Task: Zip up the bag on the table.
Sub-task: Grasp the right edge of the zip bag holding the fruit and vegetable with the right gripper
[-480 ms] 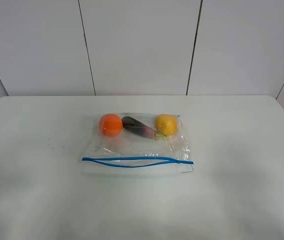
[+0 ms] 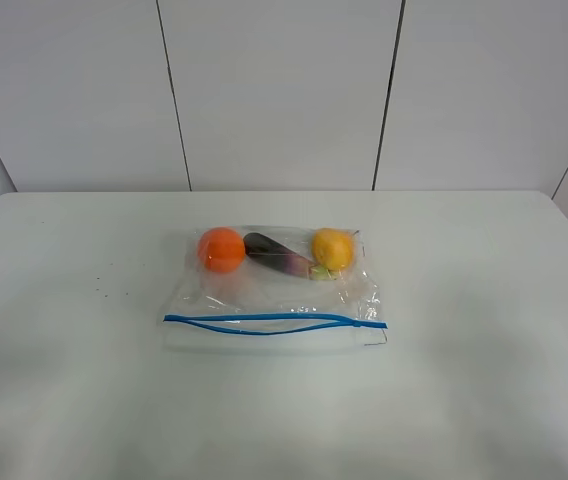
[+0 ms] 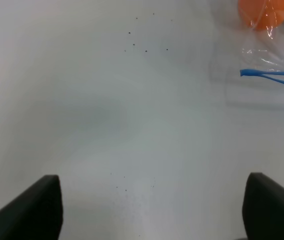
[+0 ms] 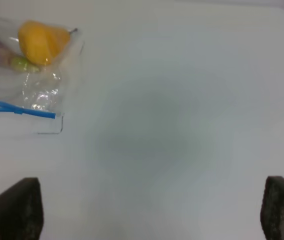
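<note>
The clear bag (image 2: 274, 295) lies flat in the middle of the white table (image 2: 484, 330). An orange fruit (image 2: 221, 249), a purple one (image 2: 276, 254) and a yellow one (image 2: 332, 248) show through it. Its blue zipper strip (image 2: 274, 322) runs along the near edge and gapes in the middle. Neither arm appears in the exterior high view. My left gripper (image 3: 152, 210) is open above bare table, well apart from the bag's left end (image 3: 269, 75). My right gripper (image 4: 152, 210) is open over bare table, apart from the bag's right corner (image 4: 37, 95).
Small dark specks (image 2: 104, 290) dot the table left of the bag. A white panelled wall (image 2: 284, 90) stands behind the table's far edge.
</note>
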Robot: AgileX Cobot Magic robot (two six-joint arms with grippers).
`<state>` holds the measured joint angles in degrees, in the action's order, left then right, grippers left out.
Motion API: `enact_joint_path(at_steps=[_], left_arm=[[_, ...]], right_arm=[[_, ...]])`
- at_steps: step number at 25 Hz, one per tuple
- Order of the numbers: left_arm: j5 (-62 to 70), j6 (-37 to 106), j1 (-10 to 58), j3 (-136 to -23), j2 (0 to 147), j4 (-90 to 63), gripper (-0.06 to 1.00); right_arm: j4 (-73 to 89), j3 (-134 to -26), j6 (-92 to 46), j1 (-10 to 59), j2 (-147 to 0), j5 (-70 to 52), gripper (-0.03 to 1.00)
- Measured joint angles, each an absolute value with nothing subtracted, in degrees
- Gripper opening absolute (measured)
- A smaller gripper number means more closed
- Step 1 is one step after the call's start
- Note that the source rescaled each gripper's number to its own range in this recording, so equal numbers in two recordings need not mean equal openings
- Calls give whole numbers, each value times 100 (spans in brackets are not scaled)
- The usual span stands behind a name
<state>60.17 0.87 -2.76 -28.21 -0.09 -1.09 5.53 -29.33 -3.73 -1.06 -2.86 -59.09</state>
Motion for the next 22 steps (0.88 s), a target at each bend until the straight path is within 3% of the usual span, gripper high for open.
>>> enact_joint_path(at_steps=[4, 15, 22], left_arm=[[6017, 87, -276, -2821, -9, -109, 98], [6017, 87, -276, -2821, -9, -109, 98], [6017, 87, -276, -2821, -9, -109, 98]], right_arm=[[553, -3453, -373, -106, -1299, -5898, 93], [813, -5502, -373, -106, -5758, -5861, 92], [2022, -5943, -877, -106, -8026, -5432, 92]])
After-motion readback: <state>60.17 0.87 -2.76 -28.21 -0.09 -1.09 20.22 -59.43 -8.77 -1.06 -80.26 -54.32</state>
